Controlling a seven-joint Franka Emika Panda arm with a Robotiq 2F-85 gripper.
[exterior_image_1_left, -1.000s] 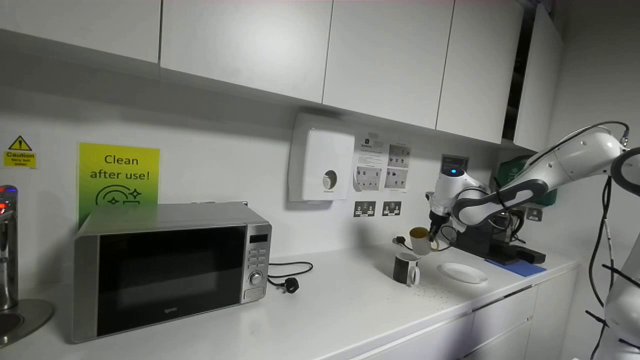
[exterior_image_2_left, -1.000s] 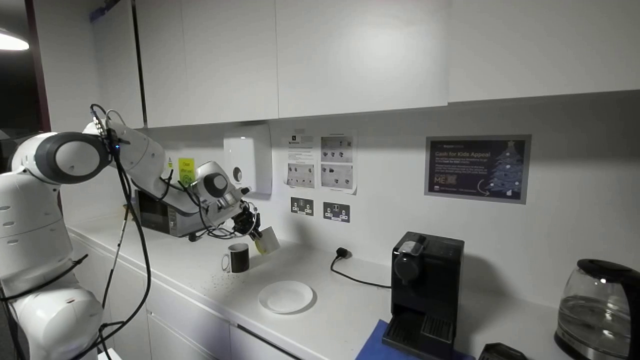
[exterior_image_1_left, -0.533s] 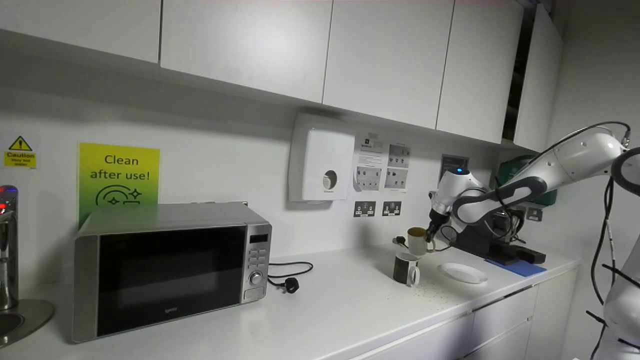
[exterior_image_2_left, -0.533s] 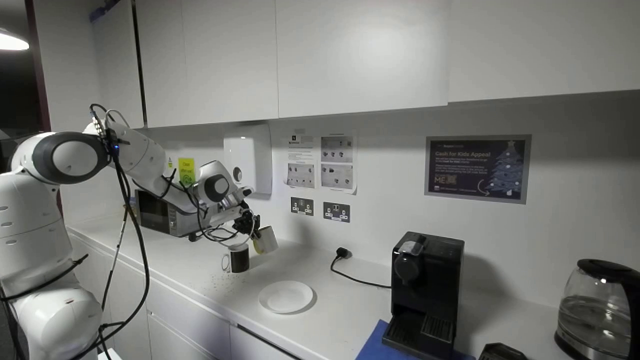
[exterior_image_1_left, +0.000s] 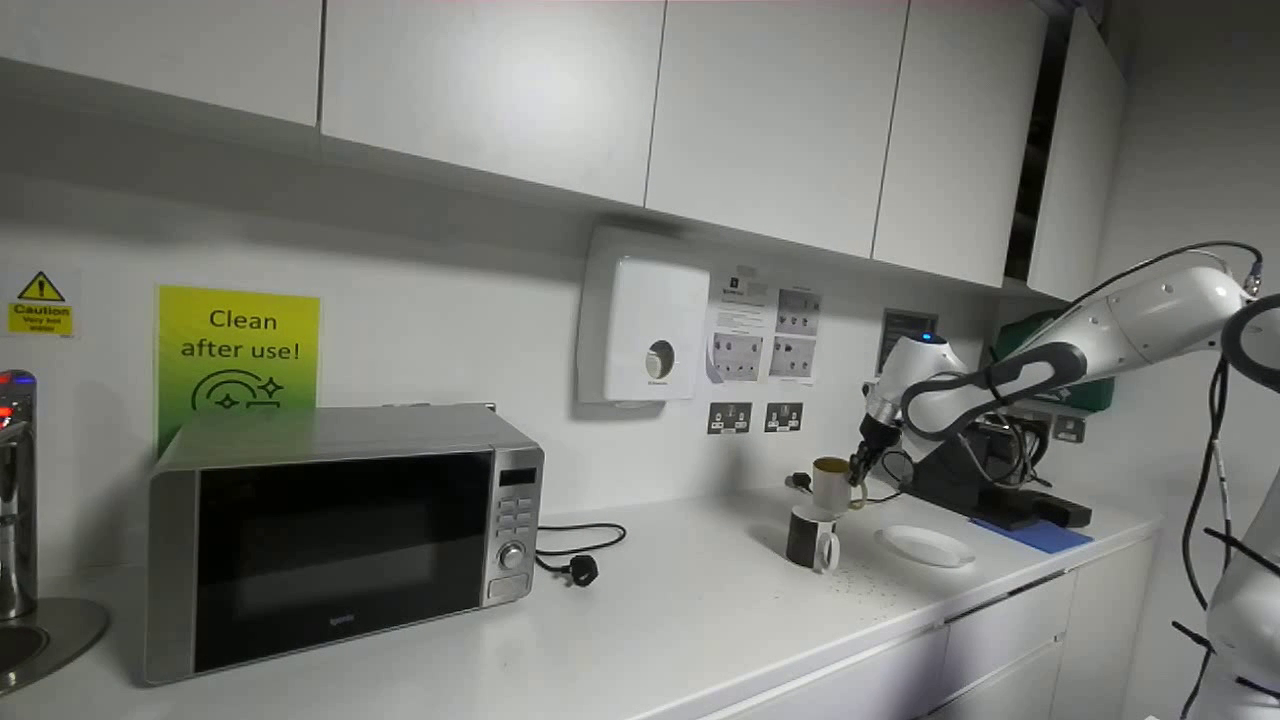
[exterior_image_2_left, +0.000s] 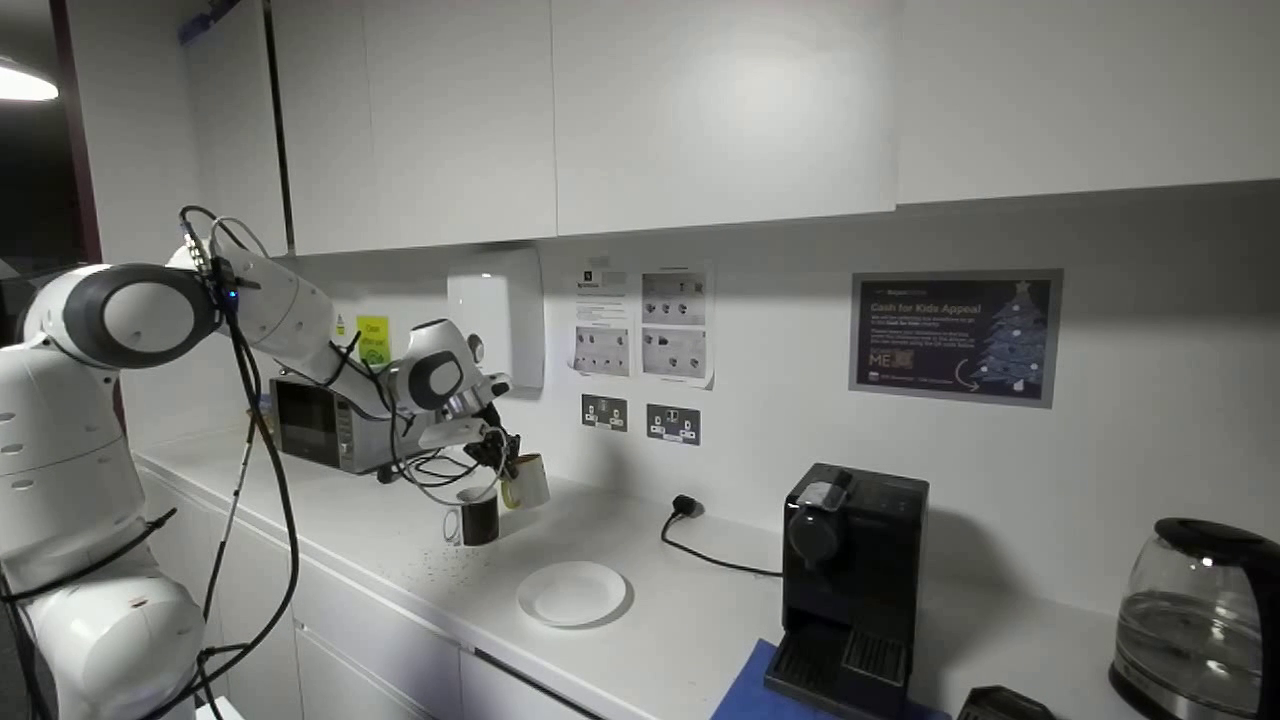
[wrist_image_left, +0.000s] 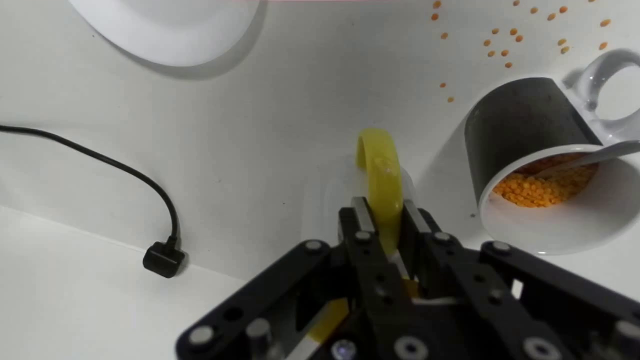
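Observation:
My gripper is shut on the yellow handle of a white mug with a yellow inside. That white mug hangs slightly tilted near the back of the counter, well above its surface. In the wrist view the fingers hide most of its body. Close beside it, in both exterior views, a black and white mug stands upright on the counter. Orange grains and a spoon lie inside this dark mug, as the wrist view shows.
Loose grains are scattered on the counter near the dark mug. A white plate, a black plug with its cable, a coffee machine and a glass kettle lie to one side. A microwave stands at the other.
The held mug has turned closer to upright and shifted slightly toward the dark mug's side. My wrist has tilted along with it, the handle staying in the grip.

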